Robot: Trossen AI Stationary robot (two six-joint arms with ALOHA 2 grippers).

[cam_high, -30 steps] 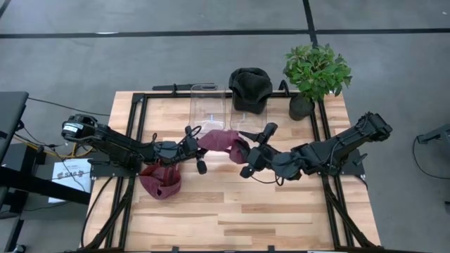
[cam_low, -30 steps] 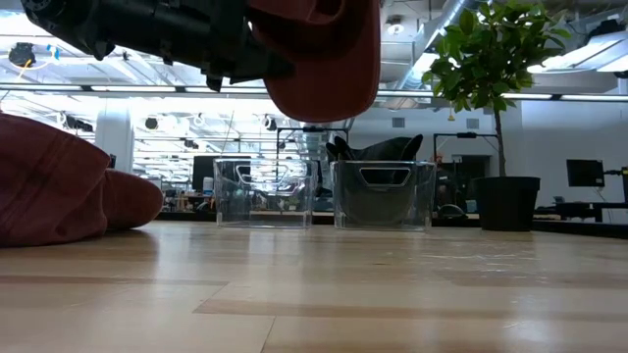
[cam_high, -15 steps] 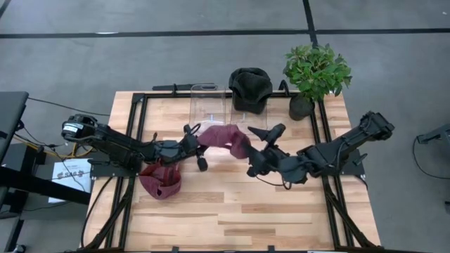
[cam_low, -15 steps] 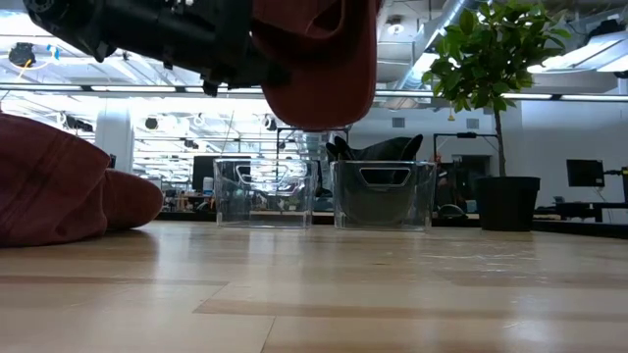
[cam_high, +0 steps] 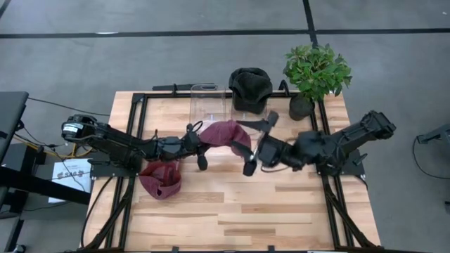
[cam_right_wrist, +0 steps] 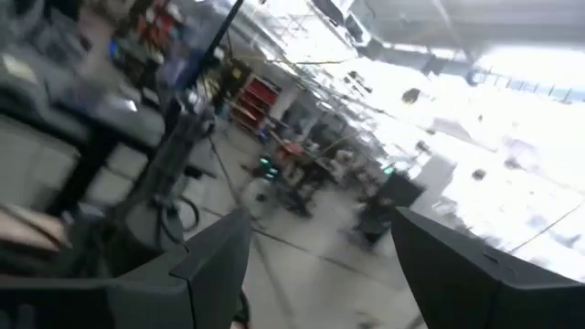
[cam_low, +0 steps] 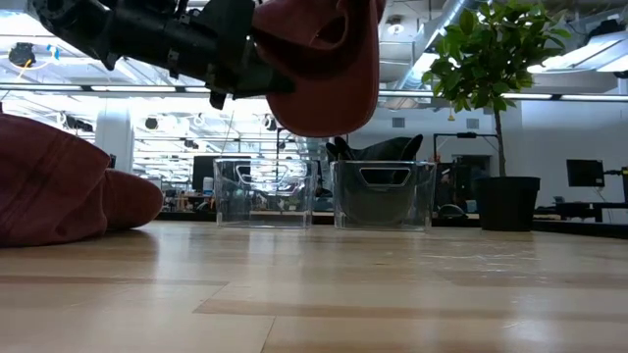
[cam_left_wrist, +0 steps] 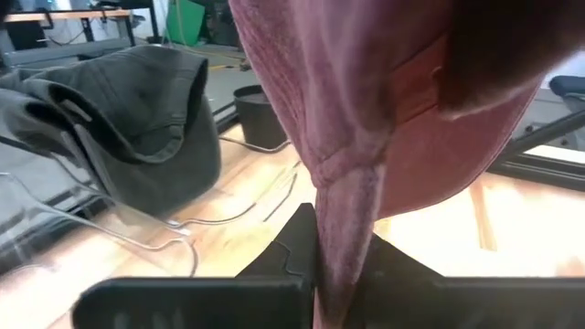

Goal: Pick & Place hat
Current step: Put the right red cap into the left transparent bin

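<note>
A maroon hat (cam_high: 225, 133) is up in the air over the table's middle, on my left gripper (cam_high: 200, 138), which is shut on it. The low view shows this hat (cam_low: 322, 59) high above the wood. A second maroon hat (cam_high: 160, 180) lies crumpled on the table's near left (cam_low: 59, 186). A dark hat (cam_high: 250, 86) sits in the right clear bin (cam_low: 383, 194). My right gripper (cam_high: 257, 143) is open just right of the held hat, touching nothing. My left gripper holds the maroon hat by a ridge of its cloth (cam_left_wrist: 340, 239), pinched between the two fingers. The fingers come about level from the table's left. The hat is lifted clear, and its brim (cam_low: 324, 103) sags below the fingers.
An empty clear bin (cam_high: 209, 104) stands at the far edge beside the bin with the dark hat. A potted plant (cam_high: 316, 71) stands at the far right corner. Bare wood (cam_high: 239, 211) spans the near half of the table.
My left gripper has held the maroon hat in nearly the same place. My right arm has risen and tipped its open gripper upward, standing apart from the hat.
</note>
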